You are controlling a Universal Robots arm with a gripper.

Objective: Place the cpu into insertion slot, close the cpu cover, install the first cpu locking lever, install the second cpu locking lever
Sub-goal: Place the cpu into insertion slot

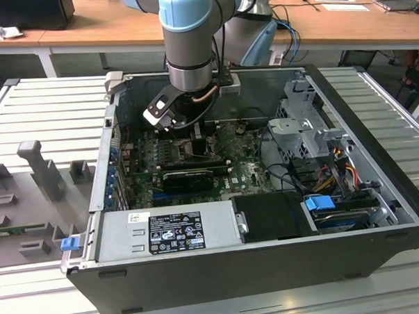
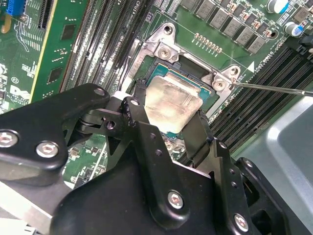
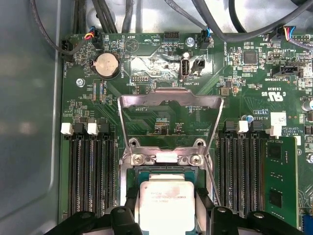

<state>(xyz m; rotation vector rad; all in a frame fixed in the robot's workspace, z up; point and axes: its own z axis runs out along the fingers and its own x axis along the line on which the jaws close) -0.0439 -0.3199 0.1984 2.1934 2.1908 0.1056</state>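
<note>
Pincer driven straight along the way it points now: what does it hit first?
Most likely the insertion slot, by way of the cpu that the pincer grips directly over it. The cpu cover is flipped open, out of that line. Whether the cpu already sits in the slot is unclear.

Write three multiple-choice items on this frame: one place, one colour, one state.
1. Where is the cpu? A. on the desk B. at the insertion slot, between the fingers of the hand C. on the power supply
2. Colour of the circuit board? A. green B. red C. white
3. The cpu cover is: A. shut over the cpu B. outside the case C. swung open
Key: 1 B, fingers flank it at the slot; 2 A, green around the slot; 3 C, its frame lies back off the slot.
</note>
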